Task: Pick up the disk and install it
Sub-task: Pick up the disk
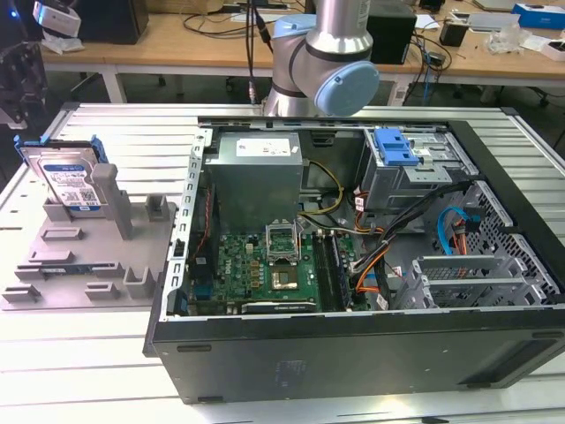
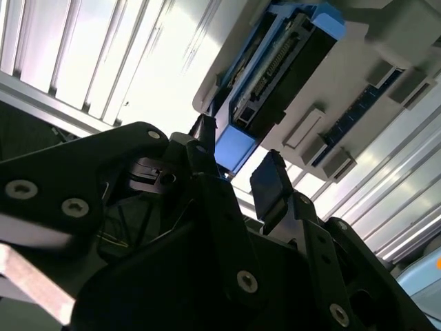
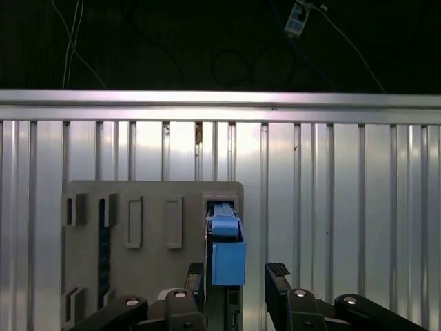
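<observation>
Jaws wide, the gripper hangs over the disk, upright in its grey holder at the exterior view's left. Centring both fingers astride it should give a square grip.

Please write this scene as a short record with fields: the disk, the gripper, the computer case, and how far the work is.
disk: upright in the grey holder, at the exterior view's left
gripper: open, lined up with the disk's blue end, holding nothing
computer case: open, beside the holder, toward the exterior view's right
task state: disk not yet picked up
</observation>
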Robot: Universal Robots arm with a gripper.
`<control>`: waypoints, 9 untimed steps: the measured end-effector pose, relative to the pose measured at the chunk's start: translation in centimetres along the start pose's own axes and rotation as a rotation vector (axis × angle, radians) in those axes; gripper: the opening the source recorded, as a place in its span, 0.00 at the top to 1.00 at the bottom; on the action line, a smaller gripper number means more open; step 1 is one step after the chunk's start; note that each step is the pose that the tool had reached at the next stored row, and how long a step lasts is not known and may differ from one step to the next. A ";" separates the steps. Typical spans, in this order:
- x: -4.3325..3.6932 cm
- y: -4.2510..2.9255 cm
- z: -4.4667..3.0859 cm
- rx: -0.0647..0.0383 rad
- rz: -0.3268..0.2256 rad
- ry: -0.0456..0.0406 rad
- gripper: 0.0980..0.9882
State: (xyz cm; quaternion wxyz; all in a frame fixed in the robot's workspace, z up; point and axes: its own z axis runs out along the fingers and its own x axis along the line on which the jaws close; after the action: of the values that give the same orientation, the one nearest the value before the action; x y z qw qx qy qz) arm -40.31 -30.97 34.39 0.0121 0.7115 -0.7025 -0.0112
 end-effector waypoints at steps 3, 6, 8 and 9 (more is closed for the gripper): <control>0.07 0.02 0.11 0.000 -0.006 0.0002 0.57; 0.25 0.03 0.28 0.000 -0.011 0.0004 0.57; 0.29 0.02 0.44 0.000 -0.012 0.0003 0.57; 0.29 0.03 0.53 0.000 -0.012 0.0004 0.57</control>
State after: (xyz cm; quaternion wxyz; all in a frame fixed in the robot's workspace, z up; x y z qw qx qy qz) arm -40.35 -31.27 33.86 0.0123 0.7159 -0.6981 -0.0112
